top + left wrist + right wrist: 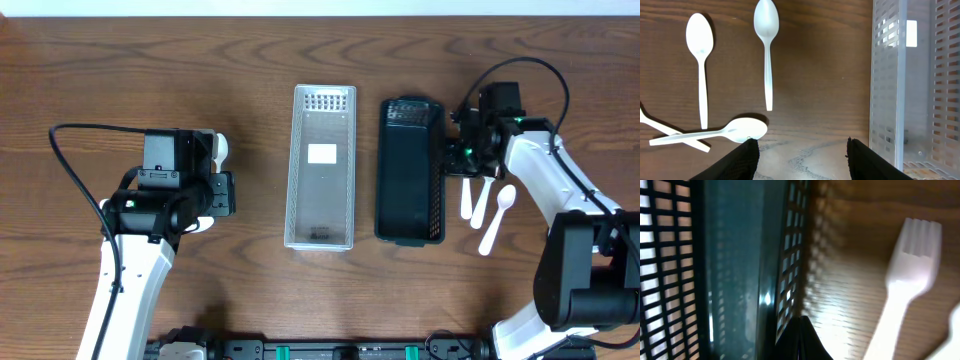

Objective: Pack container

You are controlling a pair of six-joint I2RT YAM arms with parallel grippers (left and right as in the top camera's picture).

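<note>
A clear mesh container (320, 165) and a black mesh container (410, 170) stand side by side mid-table. White plastic spoons (766, 45) lie on the wood in the left wrist view, one of them (742, 129) appearing next to my left finger's tip. My left gripper (802, 146) is open and empty, just left of the clear container (890, 85). My right gripper (802, 325) is shut and empty, low beside the black container's right wall (785, 270). A white fork (905, 280) lies to its right. In the overhead view the right gripper (462, 152) is above three white utensils (490, 205).
The left arm (175, 190) hides most of the spoons in the overhead view; a few white bits show by it. The right arm (540, 170) reaches in from the right edge. Both containers look empty.
</note>
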